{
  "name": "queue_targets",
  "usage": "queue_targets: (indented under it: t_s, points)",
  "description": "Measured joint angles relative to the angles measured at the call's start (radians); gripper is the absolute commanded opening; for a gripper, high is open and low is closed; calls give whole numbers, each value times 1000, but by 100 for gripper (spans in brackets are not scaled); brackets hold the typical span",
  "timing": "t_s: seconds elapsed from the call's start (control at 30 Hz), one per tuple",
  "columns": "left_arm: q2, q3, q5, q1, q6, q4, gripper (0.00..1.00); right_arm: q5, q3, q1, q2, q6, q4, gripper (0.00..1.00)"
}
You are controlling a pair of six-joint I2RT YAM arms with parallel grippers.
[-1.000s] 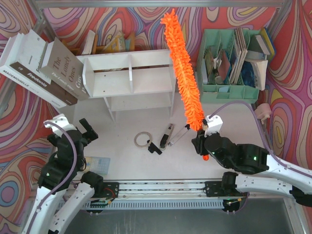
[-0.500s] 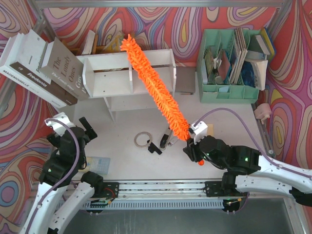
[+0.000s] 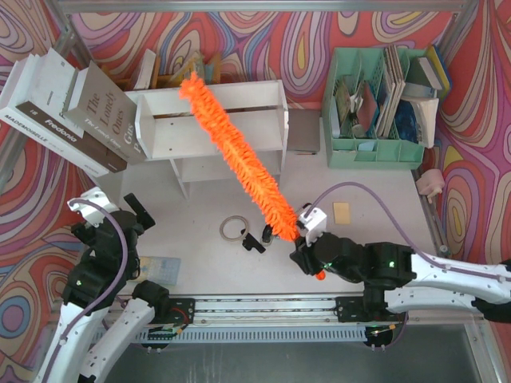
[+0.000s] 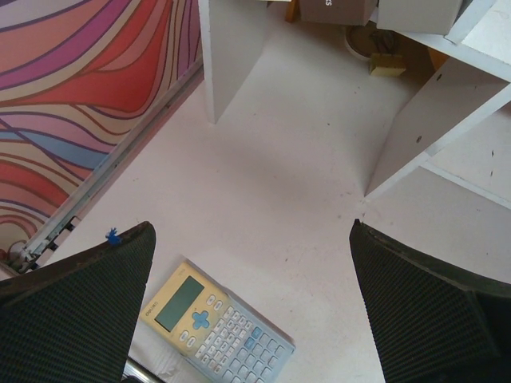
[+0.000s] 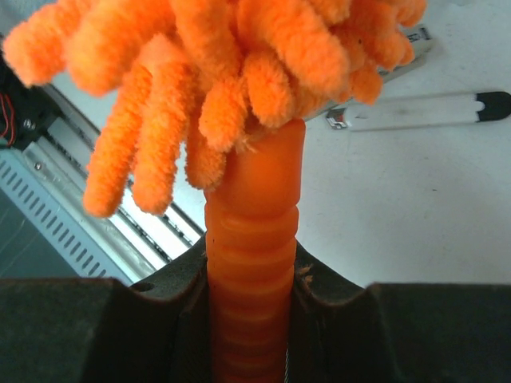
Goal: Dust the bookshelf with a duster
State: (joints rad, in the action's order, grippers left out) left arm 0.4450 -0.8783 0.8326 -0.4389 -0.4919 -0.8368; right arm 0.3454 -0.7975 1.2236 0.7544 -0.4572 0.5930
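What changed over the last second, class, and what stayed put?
The right gripper, shut on the duster, swung it leftward: its tip went from near the green organiser to over the left half of the bookshelf, and the gripper shifted left and nearer the arms' bases. Nothing was grasped or released. The left gripper stayed open; bookshelf, books and organiser did not move.

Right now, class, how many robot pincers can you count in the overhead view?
2. The left pincer hangs open at the near left; the right pincer, near centre, is shut on the duster handle. None seems hidden.
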Motion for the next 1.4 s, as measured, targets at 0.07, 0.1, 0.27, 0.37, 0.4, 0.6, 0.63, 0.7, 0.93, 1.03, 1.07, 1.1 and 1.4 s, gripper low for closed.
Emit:
queue_targets:
  t_s: [0.07, 0.1, 0.27, 0.37, 0.4, 0.6, 0.63, 0.7, 0.93, 1.03, 1.07, 1.1, 1.4]
  points:
    - [0, 0, 0, 0, -2, 0, 98, 45, -6, 66, 41, -3, -10, 0]
    - [0, 0, 0, 0, -2, 0, 98, 69, -11, 101, 61, -3, -11, 0]
    - [0, 0, 0, 0, -2, 0, 98, 189, -55, 218, 113, -3, -24, 0]
    - [-1, 0, -1, 0, -2, 0, 98, 260, -71, 258, 113, -27, -27, 0]
    - [-2, 0, -1, 0, -2, 0, 98, 279, -79, 267, 117, -43, -26, 0]
    - [-22, 0, -1, 0, -2, 0, 98, 364, -101, 382, 200, -206, 42, 0]
    - [-24, 0, -2, 0, -2, 0, 98, 375, -106, 414, 224, -245, 73, 0]
    - [-26, 0, -2, 0, -2, 0, 98, 395, -127, 484, 278, -334, 151, 0]
    - [-26, 0, -10, 0, -2, 0, 98, 444, -198, 702, 389, -733, 399, 0]
    - [-29, 0, -13, 0, -2, 0, 98, 444, -228, 788, 490, -971, 528, 0]
    - [-31, 0, -14, 0, -2, 0, 98, 437, -239, 819, 532, -1044, 571, 0]
    - [-35, 0, -16, 0, -2, 1, 98, 429, -248, 845, 570, -1106, 602, 0]
    - [-46, 0, -29, 0, -2, 1, 98, 348, -144, 892, 557, -1272, 563, 0]
